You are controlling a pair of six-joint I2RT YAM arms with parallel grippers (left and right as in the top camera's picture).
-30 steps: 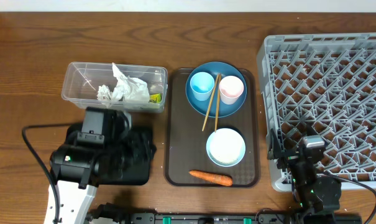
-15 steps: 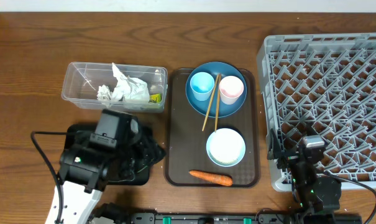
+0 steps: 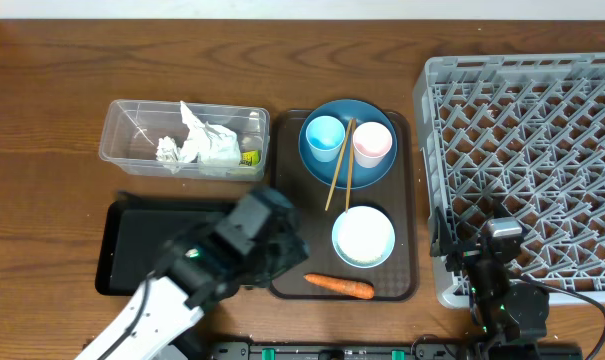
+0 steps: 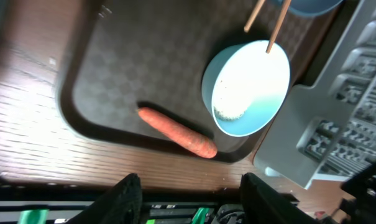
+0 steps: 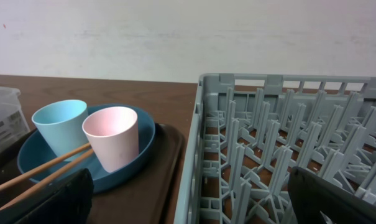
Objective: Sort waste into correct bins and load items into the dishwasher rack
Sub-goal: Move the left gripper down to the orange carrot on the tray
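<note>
An orange carrot [image 3: 339, 286] [image 4: 178, 132] lies at the front of the brown serving tray [image 3: 287, 200]. Behind it stands a light blue bowl [image 3: 363, 237] [image 4: 247, 87]. My left gripper [image 3: 269, 250] [image 4: 194, 202] hovers open and empty over the tray's front left corner, just short of the carrot. The dark blue plate [image 3: 377, 172] carries a blue cup [image 3: 324, 134], a pink cup [image 3: 372, 144] and wooden chopsticks [image 3: 340, 165]. Napkins [image 3: 202, 145] and a wrapper [image 3: 249, 157] sit in the clear tub [image 3: 122, 140]. My right gripper [image 3: 492, 250] [image 5: 194, 205] stands open at the grey rack's [image 3: 532, 130] front left corner.
A shallow black tray [image 3: 142, 245] lies left of the serving tray, partly under my left arm. The rack's tall left wall [image 5: 197, 155] rises close beside the serving tray. Cables trail along the table's front edge.
My left arm has swung right, from above the black tray to the serving tray's front left corner, and its jaws have narrowed somewhat. The right arm has not moved.
</note>
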